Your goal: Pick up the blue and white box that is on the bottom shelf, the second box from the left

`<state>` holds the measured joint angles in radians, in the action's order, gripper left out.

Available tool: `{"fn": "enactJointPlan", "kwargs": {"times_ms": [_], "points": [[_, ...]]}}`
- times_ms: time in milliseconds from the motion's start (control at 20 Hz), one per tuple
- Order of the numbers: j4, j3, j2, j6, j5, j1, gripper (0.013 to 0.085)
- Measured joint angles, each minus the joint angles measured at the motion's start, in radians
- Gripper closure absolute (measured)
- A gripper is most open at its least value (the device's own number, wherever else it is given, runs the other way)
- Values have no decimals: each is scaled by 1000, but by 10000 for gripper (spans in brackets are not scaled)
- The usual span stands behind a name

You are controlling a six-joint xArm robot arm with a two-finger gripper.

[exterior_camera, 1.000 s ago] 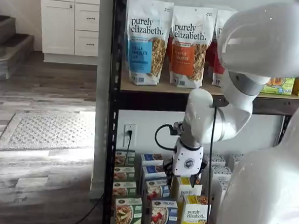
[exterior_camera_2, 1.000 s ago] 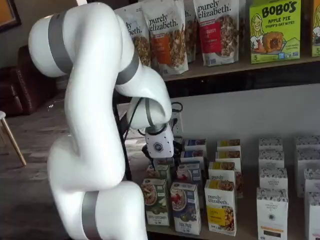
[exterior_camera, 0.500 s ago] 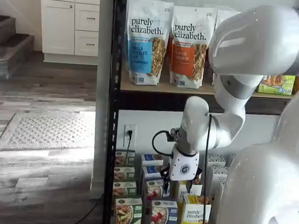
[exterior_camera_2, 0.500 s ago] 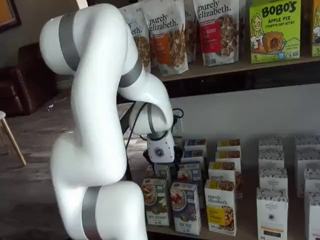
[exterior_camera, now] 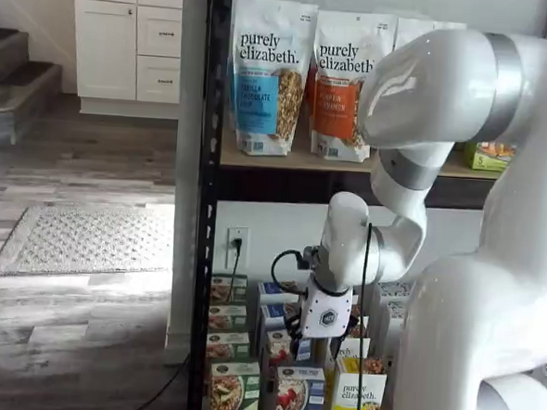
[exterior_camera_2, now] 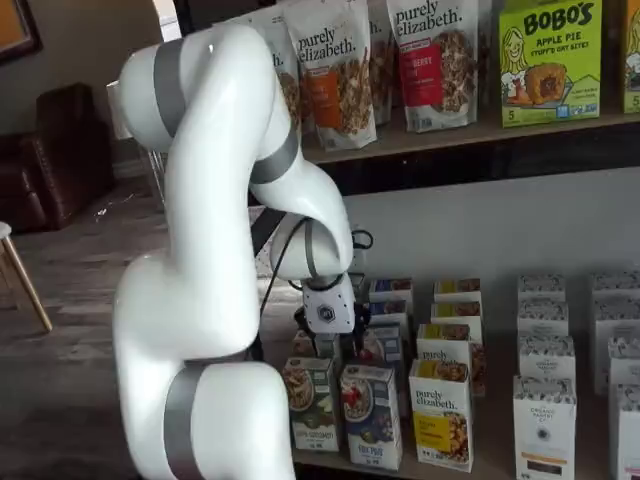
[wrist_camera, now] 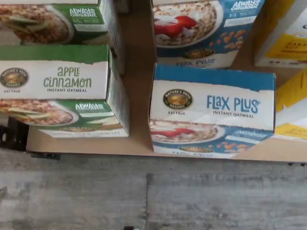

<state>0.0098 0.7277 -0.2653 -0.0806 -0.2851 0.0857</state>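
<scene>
Currently my gripper (exterior_camera_2: 335, 345) hangs above the front rows of the bottom shelf (wrist_camera: 139, 143), jaws spread wide and holding nothing. Step in hand: approach. The blue and white box (wrist_camera: 212, 112), marked Flax Plus, stands at the shelf's front edge, right of centre in the wrist view, just beside the green apple cinnamon carton (wrist_camera: 60, 91). Next move, in my judgement: descend squarely over it, straddling its sides without nudging neighbours.

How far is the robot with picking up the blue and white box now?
Done: the arm is lowered to the bottom shelf. In hand: the gripper hangs above the rows behind the front blue and white box, nothing between its fingers. Left: descend onto that box, which stands untouched in its row, close, and lift.
</scene>
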Motion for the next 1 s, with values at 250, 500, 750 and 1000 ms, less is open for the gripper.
{"fn": "enactJointPlan", "kwargs": {"times_ms": [250, 500, 750, 1000], "points": [[24, 67, -87, 25, 18, -2, 130], [11, 130, -161, 14, 10, -3, 130], [4, 170, -223, 8, 23, -3, 130], [-30, 199, -272, -18, 42, -11, 130]]}}
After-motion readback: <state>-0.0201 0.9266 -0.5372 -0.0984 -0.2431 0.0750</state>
